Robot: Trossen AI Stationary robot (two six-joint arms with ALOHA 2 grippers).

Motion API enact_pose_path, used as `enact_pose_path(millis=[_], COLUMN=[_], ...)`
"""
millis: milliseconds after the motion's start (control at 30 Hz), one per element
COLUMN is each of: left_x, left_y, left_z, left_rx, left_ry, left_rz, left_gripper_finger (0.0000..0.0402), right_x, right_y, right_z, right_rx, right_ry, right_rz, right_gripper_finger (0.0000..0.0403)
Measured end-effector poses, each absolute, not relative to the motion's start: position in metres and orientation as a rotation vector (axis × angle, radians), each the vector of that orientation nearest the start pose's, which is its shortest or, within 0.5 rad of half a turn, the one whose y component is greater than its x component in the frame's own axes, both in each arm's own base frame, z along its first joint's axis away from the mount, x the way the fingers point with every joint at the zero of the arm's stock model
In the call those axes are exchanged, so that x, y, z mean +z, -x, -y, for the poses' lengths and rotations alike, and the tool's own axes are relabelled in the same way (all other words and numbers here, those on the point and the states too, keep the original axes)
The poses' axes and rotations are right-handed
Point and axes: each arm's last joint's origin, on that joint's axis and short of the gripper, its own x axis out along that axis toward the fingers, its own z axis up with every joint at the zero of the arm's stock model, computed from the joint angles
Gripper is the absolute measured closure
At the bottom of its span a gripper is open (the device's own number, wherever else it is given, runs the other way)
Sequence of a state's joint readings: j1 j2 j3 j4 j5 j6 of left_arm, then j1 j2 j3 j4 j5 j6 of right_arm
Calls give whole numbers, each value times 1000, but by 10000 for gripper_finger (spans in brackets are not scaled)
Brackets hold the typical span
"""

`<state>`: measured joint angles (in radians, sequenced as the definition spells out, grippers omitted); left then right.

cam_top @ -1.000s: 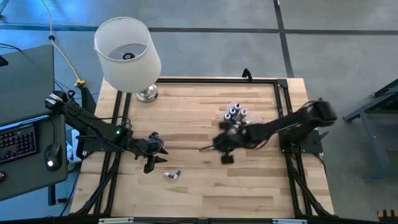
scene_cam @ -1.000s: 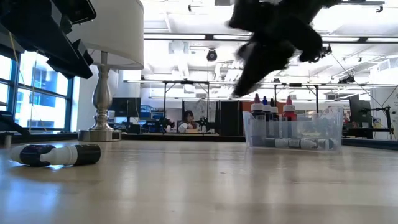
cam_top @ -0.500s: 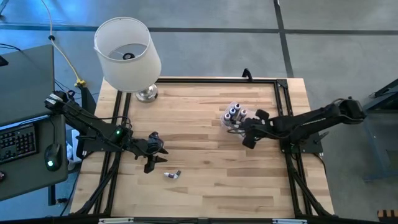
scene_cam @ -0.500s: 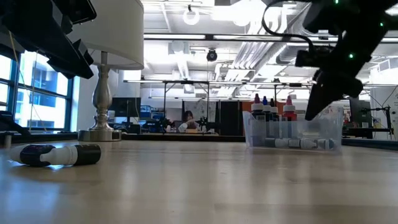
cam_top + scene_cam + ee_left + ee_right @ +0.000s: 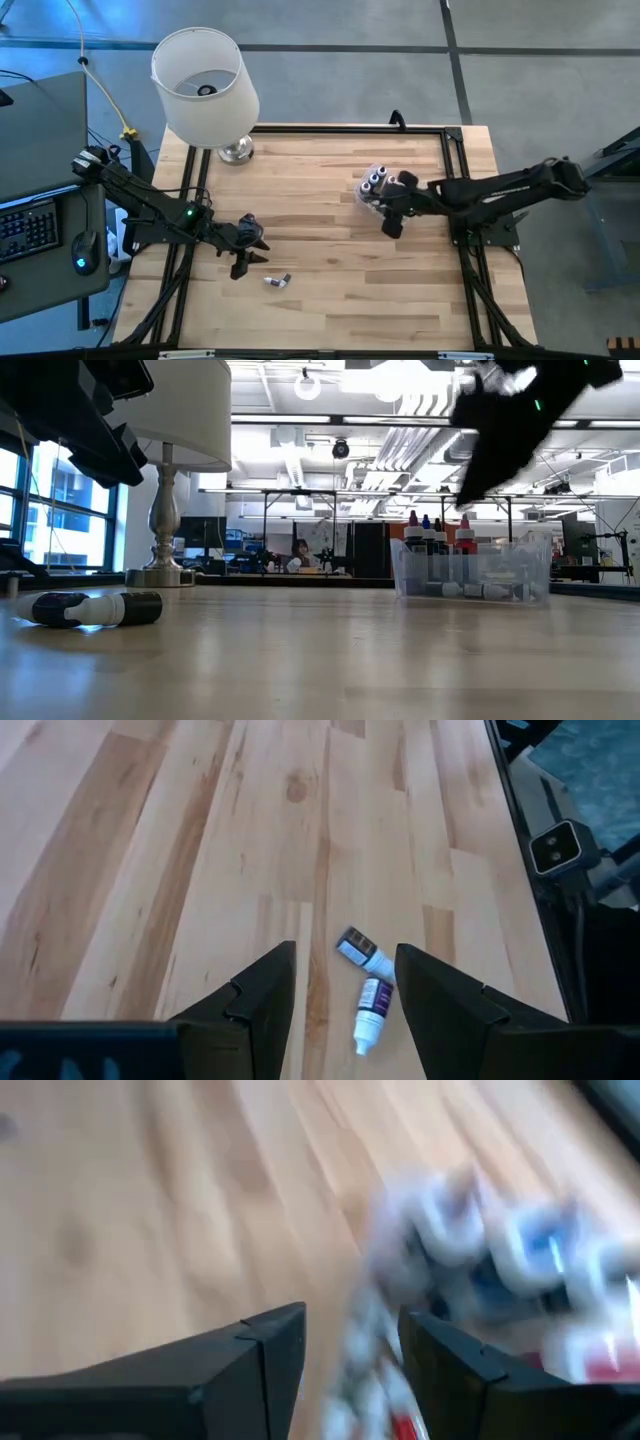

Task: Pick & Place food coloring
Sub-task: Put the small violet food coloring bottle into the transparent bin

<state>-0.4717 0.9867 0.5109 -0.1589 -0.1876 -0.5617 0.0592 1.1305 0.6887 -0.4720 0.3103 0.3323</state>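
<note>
Lying just ahead of the left gripper [image 5: 340,990], fingers apart, two food coloring bottles [image 5: 368,988] seemingly touch, nearer it than the right gripper [image 5: 388,222], likewise apart.

One camera is looking straight down on the whole counter [image 5: 330,290]; another is looking level across it (into the room); wrist cameras are looking closely past their own jaws.
</note>
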Motion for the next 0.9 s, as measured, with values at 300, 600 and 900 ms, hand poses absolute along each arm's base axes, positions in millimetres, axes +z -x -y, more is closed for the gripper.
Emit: enact_pose_path(millis=[300, 600, 900], left_x=[205, 184, 155], left_y=[-180, -193, -207], left_z=[88, 111, 133], left_rx=[-137, -342, -335], left_ry=[379, 256, 143], left_rz=[-700, -757, -747], left_gripper_finger=[231, 231, 231], right_x=[255, 209, 204], right_y=[-242, -242, -242], right_z=[-37, -48, -48], right_rx=[-75, 5, -12], right_ry=[-97, -83, -105], right_rz=[-405, -344, -322], right_gripper_finger=[248, 247, 247])
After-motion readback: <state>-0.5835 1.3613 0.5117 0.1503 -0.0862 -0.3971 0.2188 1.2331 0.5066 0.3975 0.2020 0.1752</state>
